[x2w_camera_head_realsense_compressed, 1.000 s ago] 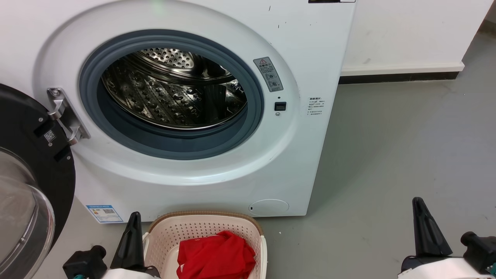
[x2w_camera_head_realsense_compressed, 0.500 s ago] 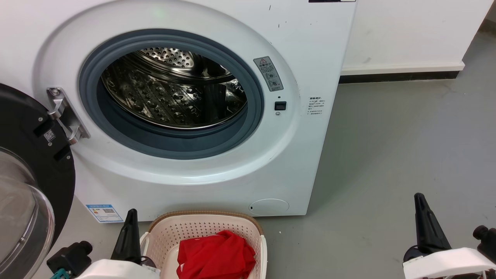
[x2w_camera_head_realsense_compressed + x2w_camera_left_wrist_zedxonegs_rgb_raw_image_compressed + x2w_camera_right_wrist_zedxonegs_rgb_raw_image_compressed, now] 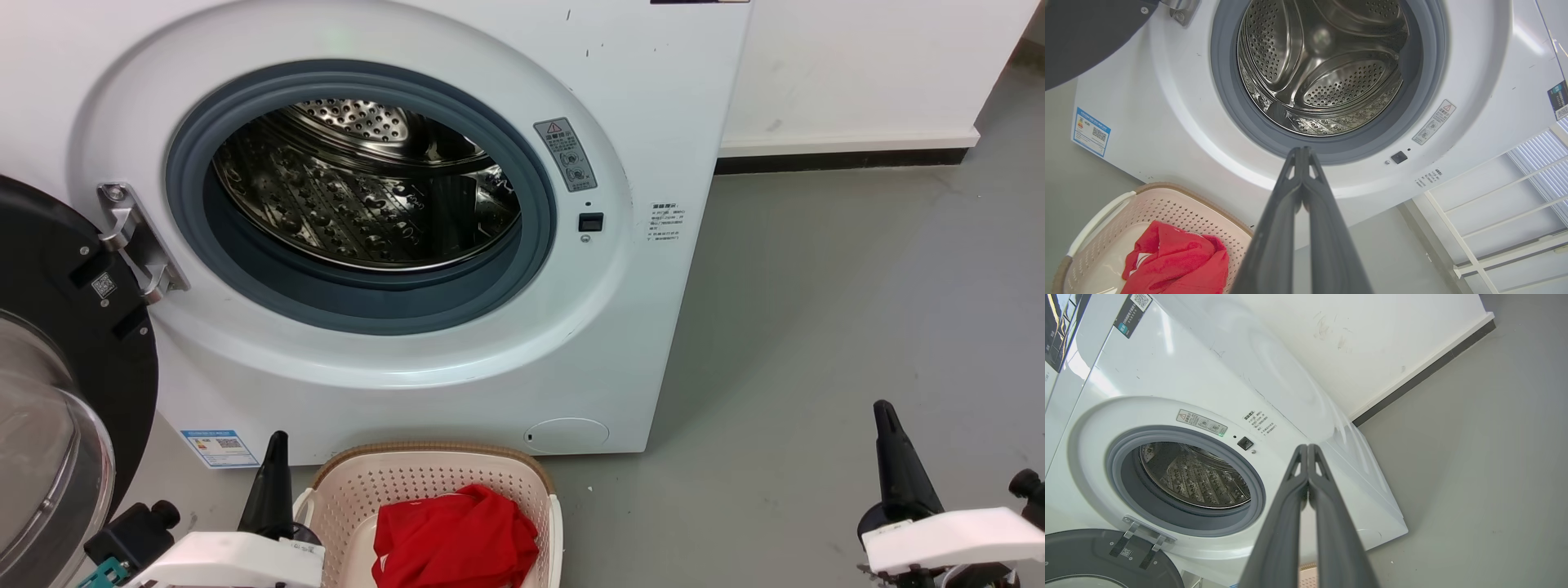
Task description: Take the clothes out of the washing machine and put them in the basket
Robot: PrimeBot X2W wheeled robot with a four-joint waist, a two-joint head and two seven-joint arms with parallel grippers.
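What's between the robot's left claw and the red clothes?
The holey cream side wall of the basket, seen in the head view: the left gripper is outside it, the clothes inside.

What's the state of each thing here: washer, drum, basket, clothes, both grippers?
washing machine: open, door swung wide on its hinge
drum: no clothes visible inside
basket: upright on the floor in front of the washer
clothes: crumpled inside the basket
left gripper: shut, holding nothing
right gripper: shut, holding nothing
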